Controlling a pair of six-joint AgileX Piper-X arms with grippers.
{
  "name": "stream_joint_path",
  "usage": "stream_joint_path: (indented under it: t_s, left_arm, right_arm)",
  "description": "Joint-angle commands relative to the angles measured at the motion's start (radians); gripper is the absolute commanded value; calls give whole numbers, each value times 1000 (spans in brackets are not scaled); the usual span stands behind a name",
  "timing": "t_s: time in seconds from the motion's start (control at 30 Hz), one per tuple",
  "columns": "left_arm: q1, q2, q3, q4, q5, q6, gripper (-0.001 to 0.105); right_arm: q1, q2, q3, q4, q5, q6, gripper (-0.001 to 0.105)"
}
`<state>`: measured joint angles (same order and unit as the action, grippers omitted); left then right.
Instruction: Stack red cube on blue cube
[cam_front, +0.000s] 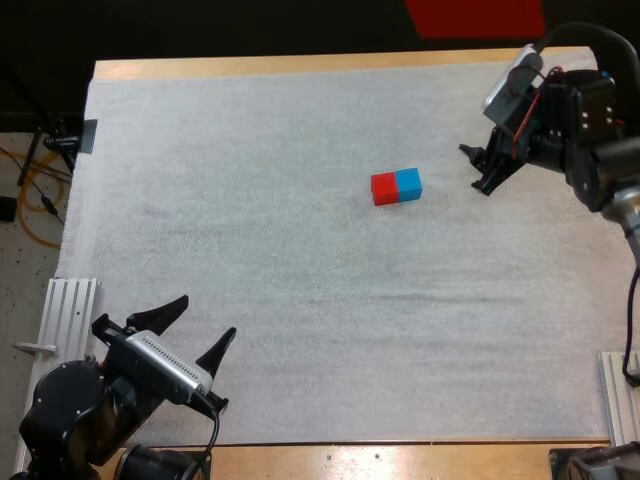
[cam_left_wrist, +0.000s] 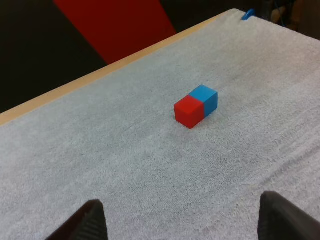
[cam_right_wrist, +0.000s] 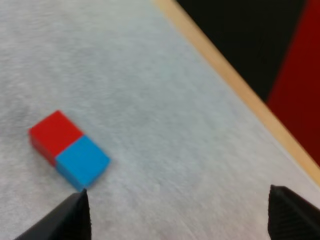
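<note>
Bare white mat (cam_front: 250, 230) on the worktop (cam_front: 300, 64) surrounds the cubes, which sit toward 1 o'clock from the mat's centre. The red cube (cam_front: 384, 188) and blue cube (cam_front: 407, 184) touch side by side. Their shared long axis runs roughly 9 to 3 o'clock, red at the 9 end. The touching faces are hidden. The right gripper (cam_front: 473, 170) is near the blue cube at 3 o'clock, fingers apart. The left gripper (cam_front: 208, 316) is well apart at 7 o'clock, fingers spread and holding nothing.

On the mat (cam_front: 260, 300), the red cube (cam_front: 383, 189) touches the blue cube (cam_front: 408, 184) on its left side; the right gripper (cam_front: 471, 170) hangs to their right.
</note>
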<state>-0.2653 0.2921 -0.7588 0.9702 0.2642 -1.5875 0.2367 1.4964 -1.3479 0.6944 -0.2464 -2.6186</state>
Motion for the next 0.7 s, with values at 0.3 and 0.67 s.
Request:
stream_joint_path:
  t_s: [0.3, 0.67]
  left_arm:
    - [-3, 2, -8, -3, 2, 0, 63]
    - [-3, 2, -8, -3, 2, 0, 63]
  right_arm:
    - [58, 167, -159, 52, -66, -186, 70]
    - [169, 394, -298, 51, 29, -328, 70]
